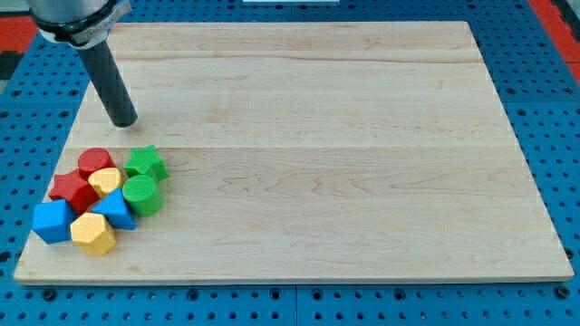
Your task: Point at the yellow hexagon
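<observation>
The yellow hexagon (pixel 92 234) lies at the view's bottom left of the wooden board (pixel 344 136), at the bottom of a tight cluster of blocks. My tip (pixel 123 121) rests on the board well above the cluster, apart from every block. The cluster also holds a red round block (pixel 94 162), a red star (pixel 72 191), a yellow heart-like block (pixel 105 180), a green star (pixel 145 164), a green cylinder (pixel 141 194), a blue triangle (pixel 115 210) and a blue cube-like block (pixel 53 221).
The board lies on a blue pegboard table (pixel 553 109). A red area (pixel 18 32) shows at the view's top left corner. The arm's grey housing (pixel 72 16) is above the rod.
</observation>
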